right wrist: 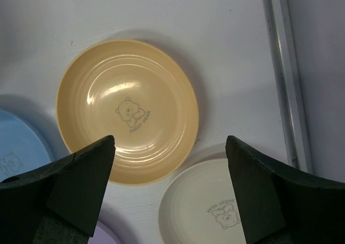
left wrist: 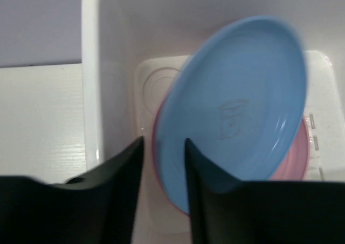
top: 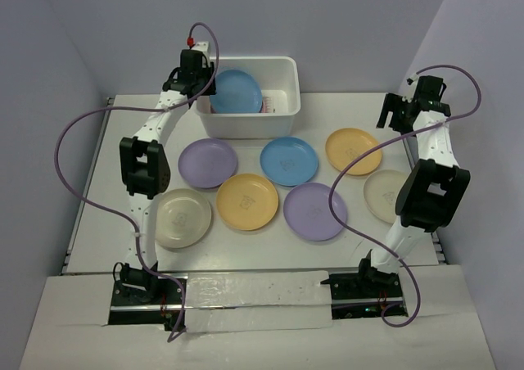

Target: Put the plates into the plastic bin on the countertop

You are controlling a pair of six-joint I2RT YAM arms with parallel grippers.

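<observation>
The white plastic bin [top: 246, 125] stands at the back of the countertop [top: 123, 133]. A blue plate [top: 236, 92] leans tilted inside it over a pink plate [left wrist: 299, 160]. My left gripper [top: 201, 85] hangs over the bin's left side, jaws slightly apart [left wrist: 163, 141], with the blue plate's [left wrist: 242, 103] rim just past them. Several plates lie on the countertop: purple [top: 208, 162], blue [top: 289, 160], yellow-orange [top: 353, 150], cream [top: 386, 195], purple [top: 315, 211], yellow-orange [top: 247, 200], cream [top: 182, 217]. My right gripper [top: 395, 115] is open and empty [right wrist: 170, 139] above the yellow-orange plate [right wrist: 128, 110] and the cream plate [right wrist: 207, 206].
Lavender walls close in the back and sides. A raised metal edge [right wrist: 283, 76] runs along the countertop's right side. The bin's left wall [left wrist: 102, 66] is next to my left fingers. Purple cables loop from both arms.
</observation>
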